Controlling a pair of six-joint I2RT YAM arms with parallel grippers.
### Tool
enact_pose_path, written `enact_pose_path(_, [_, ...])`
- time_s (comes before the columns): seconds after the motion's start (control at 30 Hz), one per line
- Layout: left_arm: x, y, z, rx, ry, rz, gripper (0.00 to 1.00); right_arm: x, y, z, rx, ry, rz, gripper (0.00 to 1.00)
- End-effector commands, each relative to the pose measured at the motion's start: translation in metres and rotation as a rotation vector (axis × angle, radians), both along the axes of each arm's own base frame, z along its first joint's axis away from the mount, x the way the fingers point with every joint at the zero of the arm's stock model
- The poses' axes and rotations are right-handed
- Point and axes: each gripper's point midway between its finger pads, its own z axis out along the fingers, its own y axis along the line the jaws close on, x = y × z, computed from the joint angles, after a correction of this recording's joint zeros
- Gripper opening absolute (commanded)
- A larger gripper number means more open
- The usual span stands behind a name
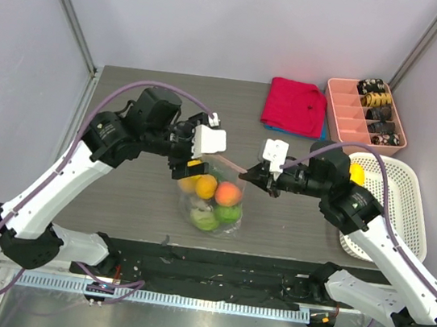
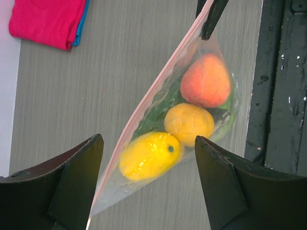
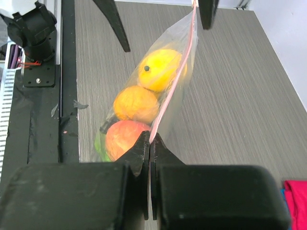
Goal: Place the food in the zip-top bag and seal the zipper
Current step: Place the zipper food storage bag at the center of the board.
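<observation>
Food [image 1: 228, 193], small orange, yellow and green toy fruits, is sitting inside the clear, crinkly zip-top bag [image 1: 226, 226], which in the top view is being held up by its mouth, its pale pink zipper [image 1: 226, 165] running straight along the bag's top. In the left wrist view the left gripper [image 2: 148, 140] is gaping wide around the bag, gripping nothing, probably lining up to pinch that strip shut. In the right wrist view the right gripper [image 3: 150, 143] is clamping tight on the zipper's end, anchoring the bag for sealing.

No legible text, label, brand or number (none in any view)
</observation>
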Motion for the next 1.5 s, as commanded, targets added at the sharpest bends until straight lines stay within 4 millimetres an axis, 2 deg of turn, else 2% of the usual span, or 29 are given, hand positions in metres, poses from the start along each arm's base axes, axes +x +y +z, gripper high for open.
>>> enact_pose_path(0.0, [0.003, -0.006, -0.006, 0.008, -0.046, -0.07, 0.78, -0.011, -0.003, 0.035, 0.039, -0.155, 0.067, 0.01])
enact_pose_path(0.13, [0.012, -0.01, -0.013, 0.008, -0.047, -0.041, 0.77, -0.013, -0.005, 0.034, 0.023, -0.179, 0.076, 0.01])
enact_pose_path(0.23, [0.005, -0.012, -0.021, 0.001, 0.002, -0.051, 0.69, -0.015, -0.007, 0.032, 0.008, -0.199, 0.088, 0.01])
enact_pose_path(0.33, [-0.009, -0.014, -0.027, -0.015, 0.076, -0.082, 0.52, -0.017, -0.009, 0.03, 0.003, -0.217, 0.089, 0.01])
enact_pose_path(0.37, [-0.012, -0.015, -0.028, -0.02, 0.092, -0.084, 0.41, -0.017, -0.008, 0.029, 0.0, -0.222, 0.091, 0.01])
enact_pose_path(0.47, [-0.026, -0.015, -0.028, -0.032, 0.163, -0.106, 0.23, -0.017, -0.01, 0.026, -0.008, -0.23, 0.089, 0.01])
enact_pose_path(0.53, [-0.03, -0.015, -0.028, -0.037, 0.186, -0.105, 0.13, -0.016, -0.011, 0.024, -0.013, -0.233, 0.084, 0.01])
enact_pose_path(0.57, [-0.029, -0.015, -0.028, -0.037, 0.198, -0.087, 0.03, -0.016, -0.011, 0.024, -0.011, -0.235, 0.082, 0.01])
enact_pose_path(0.6, [-0.028, -0.014, -0.028, -0.037, 0.198, -0.071, 0.0, -0.016, -0.011, 0.024, -0.011, -0.229, 0.075, 0.01])
enact_pose_path(0.7, [-0.011, -0.013, -0.027, -0.049, 0.191, 0.045, 0.0, -0.012, -0.012, 0.025, 0.008, -0.211, 0.038, 0.01])
enact_pose_path(0.8, [0.005, -0.012, -0.019, -0.081, 0.164, 0.125, 0.0, 0.002, -0.017, 0.027, 0.031, -0.167, -0.076, 0.42])
enact_pose_path(0.83, [0.012, -0.012, -0.019, -0.08, 0.161, 0.142, 0.0, 0.006, -0.021, 0.027, 0.039, -0.134, -0.124, 0.66])
enact_pose_path(0.87, [0.021, -0.01, -0.012, -0.091, 0.136, 0.164, 0.0, 0.009, -0.023, 0.028, 0.047, -0.112, -0.156, 0.76])
enact_pose_path(0.9, [0.03, -0.009, -0.01, -0.083, 0.111, 0.177, 0.0, 0.01, -0.025, 0.029, 0.057, -0.095, -0.184, 0.97])
enact_pose_path(0.93, [0.045, -0.008, -0.014, -0.06, 0.095, 0.211, 0.0, 0.011, -0.027, 0.029, 0.068, -0.064, -0.21, 1.0])
enact_pose_path(0.97, [0.061, -0.003, -0.003, -0.074, 0.056, 0.246, 0.0, 0.016, -0.031, 0.027, 0.064, -0.059, -0.248, 1.0])
enact_pose_path(1.0, [0.073, -0.001, -0.001, -0.063, 0.028, 0.248, 0.0, 0.016, -0.034, 0.028, 0.073, -0.054, -0.263, 1.0])
enact_pose_path(1.03, [0.095, 0.003, 0.008, -0.07, 0.002, 0.278, 0.0, 0.016, -0.036, 0.025, 0.072, -0.051, -0.277, 1.0])
enact_pose_path(1.1, [0.12, 0.007, 0.019, -0.057, -0.06, 0.28, 0.0, 0.021, -0.04, 0.022, 0.074, -0.041, -0.32, 1.0])
enact_pose_path(1.13, [0.142, 0.01, 0.031, -0.056, -0.108, 0.298, 0.0, 0.021, -0.041, 0.023, 0.088, -0.028, -0.333, 1.0])
enact_pose_path(1.2, [0.159, 0.015, 0.041, -0.008, -0.19, 0.272, 0.0, 0.024, -0.043, 0.022, 0.094, -0.009, -0.361, 1.0])
enact_pose_path(1.23, [0.169, 0.018, 0.063, -0.012, -0.254, 0.284, 0.0, 0.023, -0.044, 0.024, 0.105, 0.005, -0.372, 1.0])
enact_pose_path(1.27, [0.179, 0.015, 0.057, 0.009, -0.252, 0.284, 0.0, 0.025, -0.044, 0.024, 0.108, 0.01, -0.383, 1.0])
enact_pose_path(1.33, [0.186, 0.015, 0.072, 0.015, -0.311, 0.269, 0.0, 0.025, -0.047, 0.026, 0.119, 0.017, -0.399, 0.99])
enact_pose_path(1.4, [0.188, 0.013, 0.064, 0.034, -0.299, 0.26, 0.0, 0.026, -0.05, 0.027, 0.129, 0.028, -0.423, 1.0])
enact_pose_path(1.47, [0.181, 0.01, 0.033, 0.05, -0.203, 0.251, 0.0, 0.026, -0.052, 0.028, 0.143, 0.039, -0.438, 1.0])
